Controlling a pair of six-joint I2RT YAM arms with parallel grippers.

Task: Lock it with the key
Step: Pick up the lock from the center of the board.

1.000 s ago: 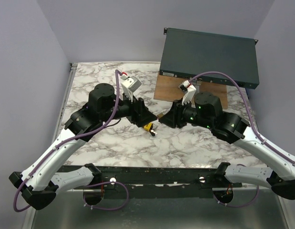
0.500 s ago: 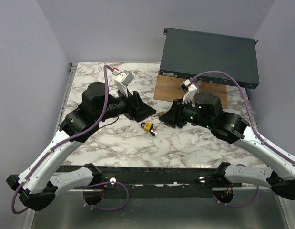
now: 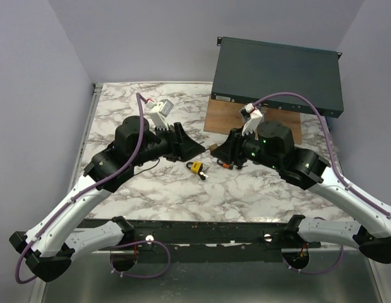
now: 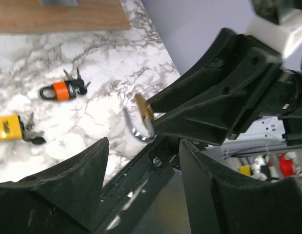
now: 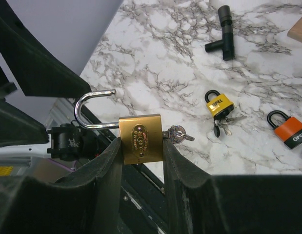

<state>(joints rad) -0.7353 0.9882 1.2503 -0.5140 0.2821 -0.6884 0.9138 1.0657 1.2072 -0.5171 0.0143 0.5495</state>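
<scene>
A brass padlock [image 5: 142, 139] is held above the marble table [image 3: 258, 189], body between my right gripper's [image 5: 142, 143] fingers. Its steel shackle [image 5: 90, 109] is swung open to the left. A key [image 5: 176, 134] sticks out of the body's right end. From above, this padlock [image 3: 212, 149] shows at the tip of the right gripper [image 3: 218, 151]. My left gripper [image 3: 190, 146] faces it from the left, a short way off. In the left wrist view the left gripper [image 4: 143, 146] is open with nothing between its fingers, and the padlock [image 4: 144, 113] hangs beyond them.
A yellow padlock [image 3: 195, 167] with keys lies on the table between the arms, with an orange padlock [image 4: 63, 90] near it. A black T-shaped part [image 5: 225, 36] lies farther back. A dark metal box [image 3: 277, 76] sits on a wooden board [image 3: 223, 120] at the back right.
My left gripper turned toward the right gripper, its jaws narrowing a little. The right gripper kept hold of the brass padlock and barely shifted.
</scene>
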